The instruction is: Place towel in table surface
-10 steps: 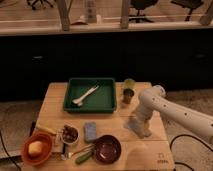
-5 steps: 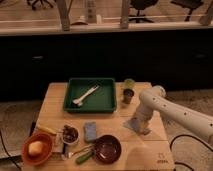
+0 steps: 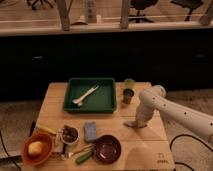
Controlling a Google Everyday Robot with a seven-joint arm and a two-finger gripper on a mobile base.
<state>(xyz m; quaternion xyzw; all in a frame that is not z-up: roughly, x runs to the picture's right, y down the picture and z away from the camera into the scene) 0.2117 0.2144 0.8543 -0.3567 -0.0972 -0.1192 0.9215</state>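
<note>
Nearest the camera, in front of the green tray (image 3: 90,109), the light table surface (image 3: 145,145) holds a dark bowl (image 3: 106,148). An orange bowl (image 3: 36,148) with a yellowish item in it sits at the corner forward and left of the tray. A little farther back, a blue block (image 3: 90,131) and a small bowl (image 3: 69,134) of dark contents lie between those bowls and the tray.

Forward and right of the tray, the white arm (image 3: 172,110) reaches in from the right and bends down, so the gripper (image 3: 136,121) is low at the tabletop. A flat grey patch there, seemingly the towel (image 3: 129,124), lies on the wood touching the gripper's tip. Whether the gripper pinches it or is spread, I cannot tell.

Inside the tray lies 1 white utensil (image 3: 85,95). Just right of the tray stand 2 cups, a dark cup (image 3: 128,95) and a green cup (image 3: 129,84) behind it.
</note>
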